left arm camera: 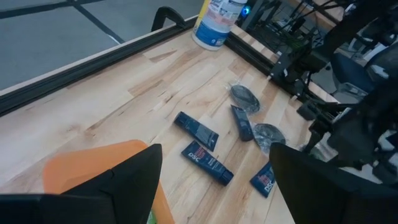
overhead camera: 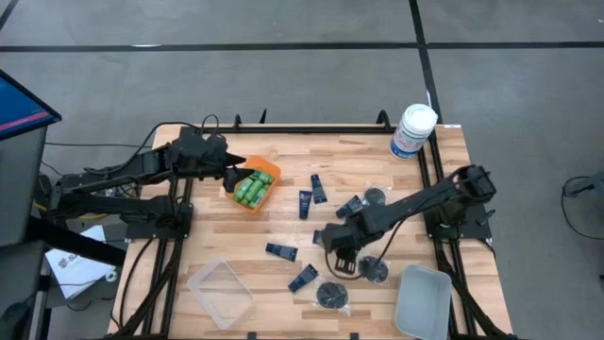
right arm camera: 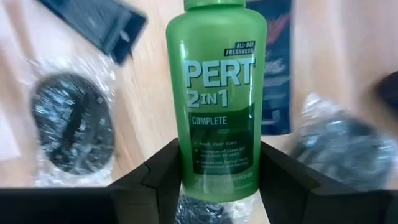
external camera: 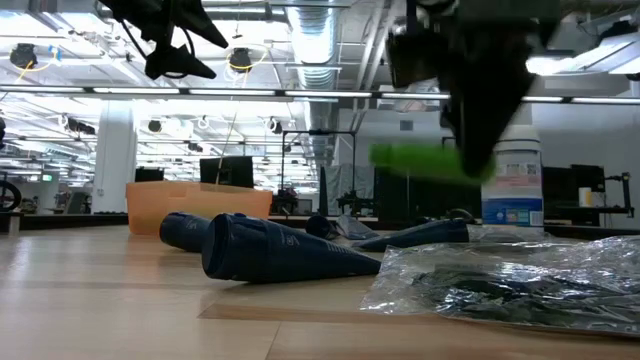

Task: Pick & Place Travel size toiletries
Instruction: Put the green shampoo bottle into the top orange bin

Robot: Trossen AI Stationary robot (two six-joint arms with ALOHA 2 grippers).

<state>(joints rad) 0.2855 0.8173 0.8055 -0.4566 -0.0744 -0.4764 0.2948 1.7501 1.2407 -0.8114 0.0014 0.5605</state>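
Observation:
My right gripper point(overhead camera: 342, 255) hangs over the middle right of the table, shut on a small green bottle point(right arm camera: 217, 93) marked PERT 2 IN 1; the low view shows this bottle point(external camera: 415, 160) well above the wood. Below it lie navy tubes point(overhead camera: 281, 251) and black round pieces in clear packets point(overhead camera: 331, 296). More green bottles point(overhead camera: 251, 189) lie in an orange bin point(overhead camera: 269, 170) at the far left. My left gripper point(overhead camera: 231, 170) hovers open at that bin's far left edge, touching nothing; between its fingers the left wrist view shows the orange bin point(left arm camera: 93, 168). My right gripper pinches the green bottle between its two fingers point(right arm camera: 158, 171), on the bottle's two sides near its bottom end point(right arm camera: 217, 177). The fingers come from above, pointing down, and lie across the bottle. The bottle hangs about level, lifted clear of the table, its cap end point(right arm camera: 214, 5) sticking out.
A large white canister with a blue label point(overhead camera: 412, 130) stands at the far right corner. A clear tray point(overhead camera: 222, 293) sits near the front left and a pale grey bin point(overhead camera: 423, 300) near the front right. Tubes point(external camera: 270, 250) and a crinkled packet point(external camera: 500, 280) lie close to the low camera.

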